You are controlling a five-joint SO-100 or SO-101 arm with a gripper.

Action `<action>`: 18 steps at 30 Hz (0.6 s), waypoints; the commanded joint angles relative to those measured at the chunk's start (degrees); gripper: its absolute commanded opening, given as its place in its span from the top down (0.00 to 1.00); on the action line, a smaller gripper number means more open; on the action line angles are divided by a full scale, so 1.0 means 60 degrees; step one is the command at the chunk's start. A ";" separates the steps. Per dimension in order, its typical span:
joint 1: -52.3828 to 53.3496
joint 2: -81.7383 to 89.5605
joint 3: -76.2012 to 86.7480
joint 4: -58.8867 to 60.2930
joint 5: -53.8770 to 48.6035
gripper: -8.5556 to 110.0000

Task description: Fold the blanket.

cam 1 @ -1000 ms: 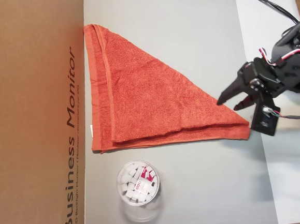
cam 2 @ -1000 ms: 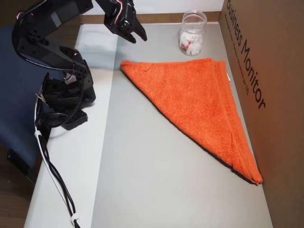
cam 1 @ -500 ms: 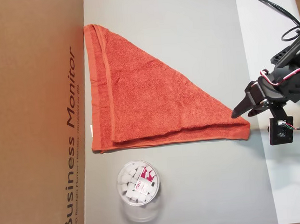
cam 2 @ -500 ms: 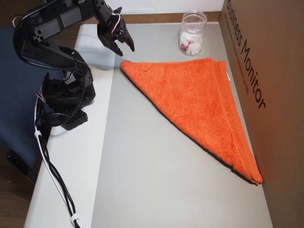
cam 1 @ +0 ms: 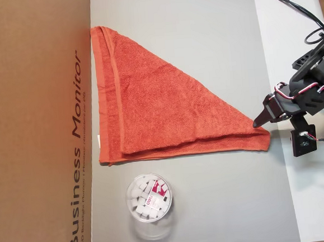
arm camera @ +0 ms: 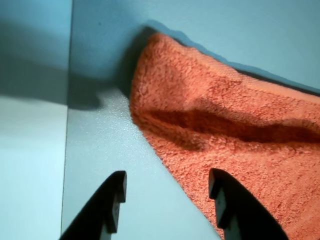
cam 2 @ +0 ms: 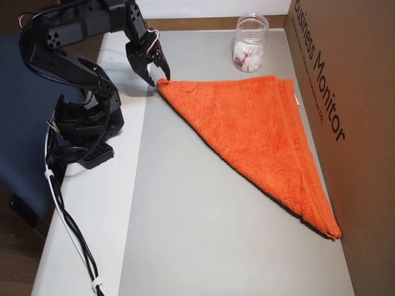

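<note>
Blanket (cam 1: 167, 112) lies flat on the grey mat (cam 1: 211, 38), folded into a triangle. In an overhead view its long hemmed side runs along the cardboard box (cam 1: 39, 130) at 9 o'clock, and the sharp corner points toward 3 o'clock. A second layer shows along the lower edge, slightly offset from the one beneath. A small white tag (cam 1: 98, 141) peeks out at the box side.

Gripper (cam 2: 157, 79) sits low at the pointed corner of the blanket, at about 3 o'clock in an overhead view. Jaws parted, nothing between them. Wrist view: both dark fingertips (arm camera: 114, 192) frame bare mat, with the cloth's corner (arm camera: 200, 115) ahead of them at 12 to 3 o'clock; the right-hand tip overlaps the terry edge in the picture, contact cannot be told.

Clear plastic cup (cam 1: 149, 199) with white pieces inside stands on the mat just beyond the blanket's short edge, at 6 o'clock in an overhead view. Cables (cam 2: 71, 228) trail from the arm base (cam 2: 86, 126) across the white table.
</note>
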 commanded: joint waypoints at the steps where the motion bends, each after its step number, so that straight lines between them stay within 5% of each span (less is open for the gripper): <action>1: -0.0059 -0.0073 -0.0073 -0.0132 -0.0073 0.79; 18: -0.0527 -0.1333 0.0337 -0.1758 0.0029 0.79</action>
